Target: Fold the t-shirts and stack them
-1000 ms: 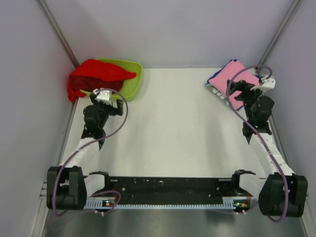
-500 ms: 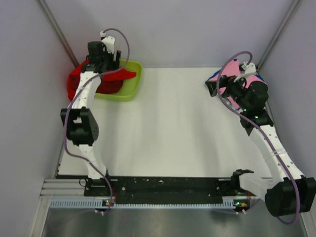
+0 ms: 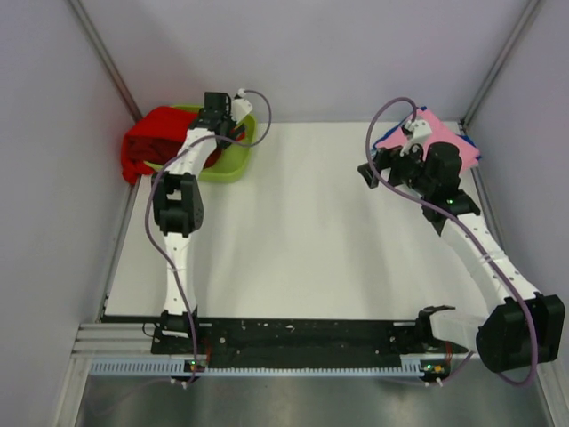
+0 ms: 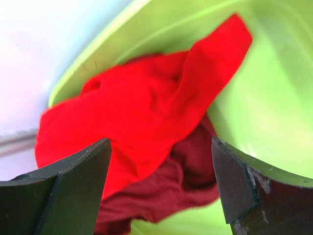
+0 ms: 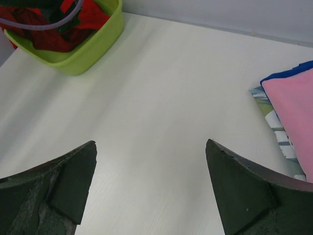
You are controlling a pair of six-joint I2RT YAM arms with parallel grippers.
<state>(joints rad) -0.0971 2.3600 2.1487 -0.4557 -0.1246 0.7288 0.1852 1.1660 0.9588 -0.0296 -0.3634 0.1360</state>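
tub point(image 3: 227, 167) at upper left holds the bright red t-shirt point(image 4: 146, 103); your left pincer point(image 4: 160, 147) hangs over it, spread wide, empty; right pincer point(image 5: 150, 144) likewise, above the surface point(image 5: 161, 88)

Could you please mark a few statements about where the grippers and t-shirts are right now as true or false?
1. The left gripper is open above the bright red t-shirt in the lime-green tub. True.
2. The right gripper is shut on the pink t-shirt. False: it is open and holds nothing, over the table, with the pink t-shirt off to one side.
3. The edge of a blue t-shirt shows under the pink t-shirt. True.
4. The lime-green tub holds only one garment. False: a darker red t-shirt lies under the bright red t-shirt.
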